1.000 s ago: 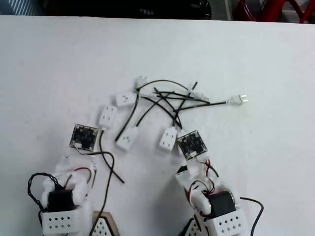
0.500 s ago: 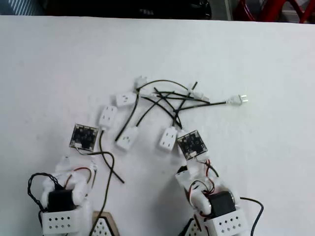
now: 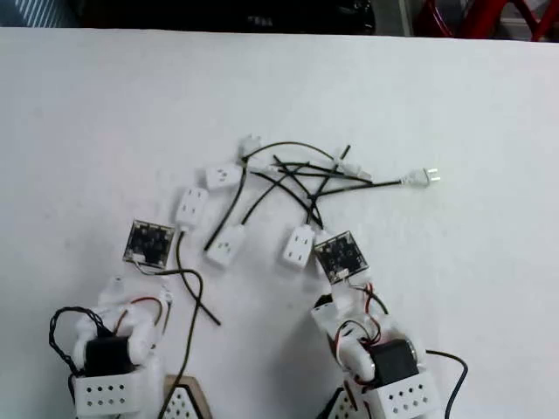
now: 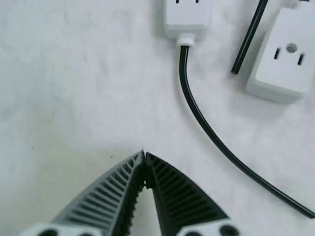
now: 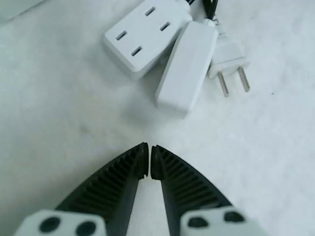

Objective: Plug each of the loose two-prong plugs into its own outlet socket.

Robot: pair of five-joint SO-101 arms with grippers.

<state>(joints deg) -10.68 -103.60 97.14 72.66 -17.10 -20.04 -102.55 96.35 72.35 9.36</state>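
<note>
Several white outlet sockets and two-prong plugs on tangled black cables lie mid-table. My left gripper is shut and holds nothing, low over bare table. Ahead of it lie one socket with a black cable and a second socket. My right gripper is also shut and holds nothing. Just beyond it lie a socket face up, a white block on its side, and a loose plug with its prongs pointing back toward the gripper.
The left arm and right arm sit at the near table edge. A black cable trails between them. The white table stretches wide around the cable tangle. Dark and red objects stand beyond the far edge.
</note>
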